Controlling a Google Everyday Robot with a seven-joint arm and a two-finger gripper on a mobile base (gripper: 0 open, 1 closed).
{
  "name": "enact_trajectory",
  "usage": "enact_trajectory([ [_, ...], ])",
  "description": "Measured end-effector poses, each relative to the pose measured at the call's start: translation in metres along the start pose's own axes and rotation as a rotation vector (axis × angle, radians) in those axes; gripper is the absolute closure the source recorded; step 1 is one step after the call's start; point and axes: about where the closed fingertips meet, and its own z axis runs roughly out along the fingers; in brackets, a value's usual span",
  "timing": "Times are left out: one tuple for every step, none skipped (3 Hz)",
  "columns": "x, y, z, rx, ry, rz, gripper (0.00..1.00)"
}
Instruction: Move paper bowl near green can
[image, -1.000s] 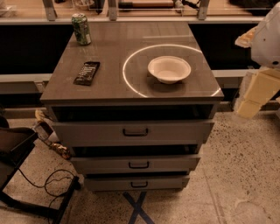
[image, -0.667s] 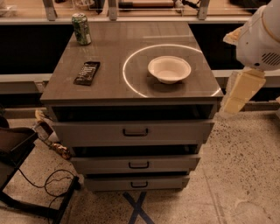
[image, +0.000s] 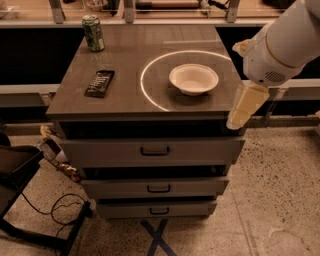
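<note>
The white paper bowl (image: 194, 78) sits upright on the right half of the grey cabinet top (image: 125, 65), inside a bright ring of light. The green can (image: 93, 33) stands upright at the far left corner of the top, well apart from the bowl. My gripper (image: 246, 106) hangs at the right front corner of the cabinet, to the right of the bowl and a little nearer the front, not touching it. The white arm (image: 285, 42) reaches in from the upper right.
A flat dark snack bar wrapper (image: 99, 83) lies on the left side of the top. The cabinet has three drawers (image: 152, 150) in front. A counter ledge (image: 150, 22) runs behind. A dark stand and cables (image: 40, 210) are on the floor at the left.
My arm and gripper have moved left, from the right edge of the view to the cabinet's right front corner. Bowl, can and wrapper have not moved.
</note>
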Motion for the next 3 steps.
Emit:
enact_trajectory([
  [-0.026, -0.027, 0.029, 0.057, -0.08, -0.009, 0.0],
  [-0.026, -0.029, 0.036, 0.066, -0.078, -0.007, 0.0],
  [-0.025, -0.039, 0.054, 0.083, -0.098, 0.0, 0.0],
])
